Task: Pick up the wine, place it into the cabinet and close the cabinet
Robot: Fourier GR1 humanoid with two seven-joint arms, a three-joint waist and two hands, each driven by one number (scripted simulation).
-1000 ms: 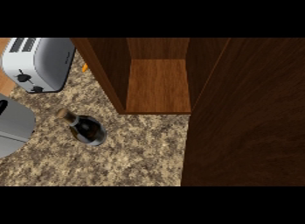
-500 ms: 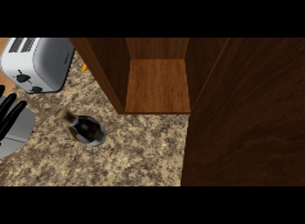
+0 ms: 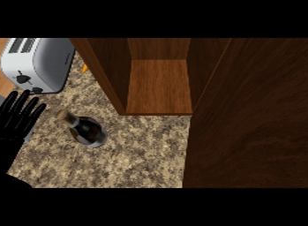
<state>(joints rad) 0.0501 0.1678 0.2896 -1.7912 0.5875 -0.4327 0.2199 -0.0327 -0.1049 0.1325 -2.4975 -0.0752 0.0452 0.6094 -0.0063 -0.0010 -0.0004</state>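
One wine bottle [image 3: 88, 130], upright on the speckled table [image 3: 137, 159] between the toaster [image 3: 39, 64] and the open cabinet [image 3: 157, 86], is flanked by the left hand [image 3: 16, 119], fingers spread, nothing held; toppling is risked if the neck is clipped.

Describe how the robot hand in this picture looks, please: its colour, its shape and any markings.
Only one robot hand shows, at the left edge. It is plain black, with long slender fingers and a thumb, slightly glossy. No markings, cables or sleeve are visible on it. The forearm below it looks dark and is mostly cut off.
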